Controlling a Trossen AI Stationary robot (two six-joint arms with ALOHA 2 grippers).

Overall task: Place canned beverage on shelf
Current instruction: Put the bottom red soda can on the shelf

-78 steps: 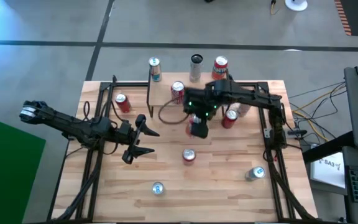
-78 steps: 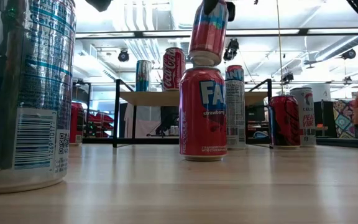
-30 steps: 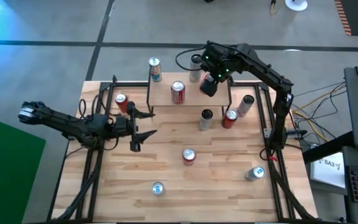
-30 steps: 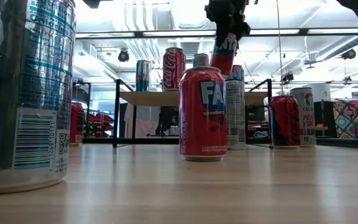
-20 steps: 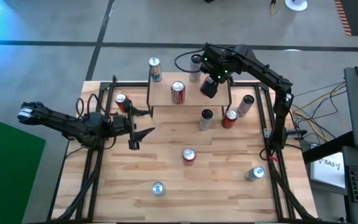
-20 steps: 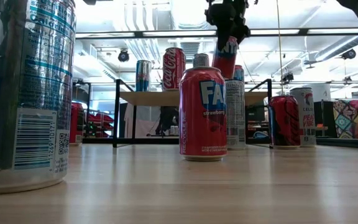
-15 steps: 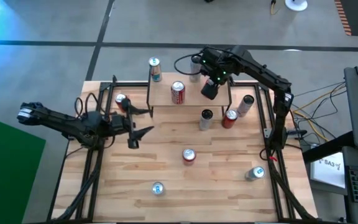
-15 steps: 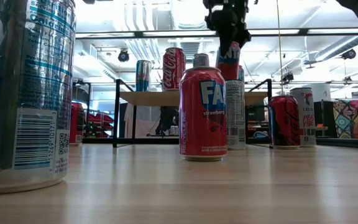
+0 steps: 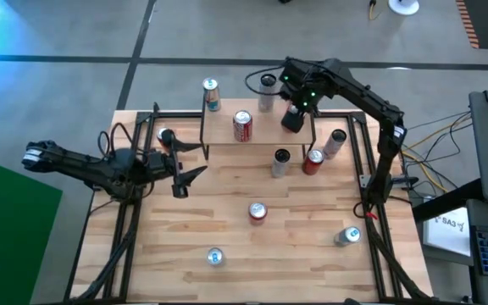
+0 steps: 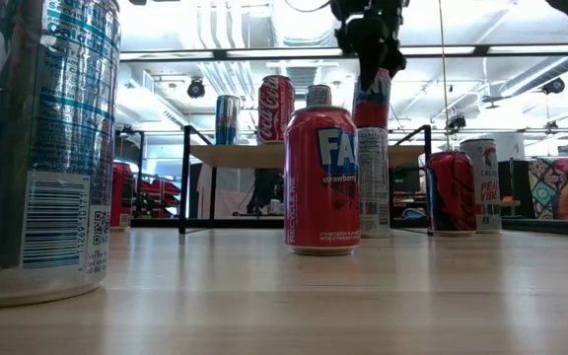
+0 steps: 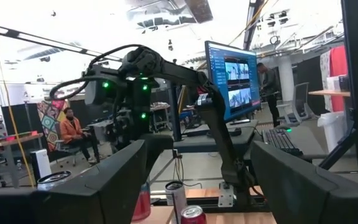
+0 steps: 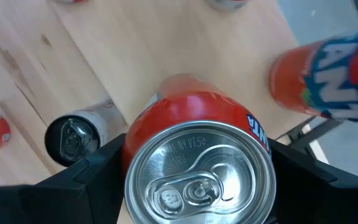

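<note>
Right fingers [image 12: 104, 180] clamped around red can [image 12: 194, 162] over shelf [image 9: 261, 129]; left fingers [image 9: 183, 169] parted, empty.

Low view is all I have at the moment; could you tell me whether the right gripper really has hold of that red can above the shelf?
Observer: Yes. In the right wrist view the red can stands upright between the right gripper's fingers, pull tab facing the camera.
Operator: Thank you. Where along the shelf is it?
Observer: From above, the gripper is at the shelf's right end, well apart from the Coca-Cola can standing mid-shelf.
Operator: And the left arm?
Observer: The left gripper waits open and empty over the table, in front of the shelf's left end.
</note>
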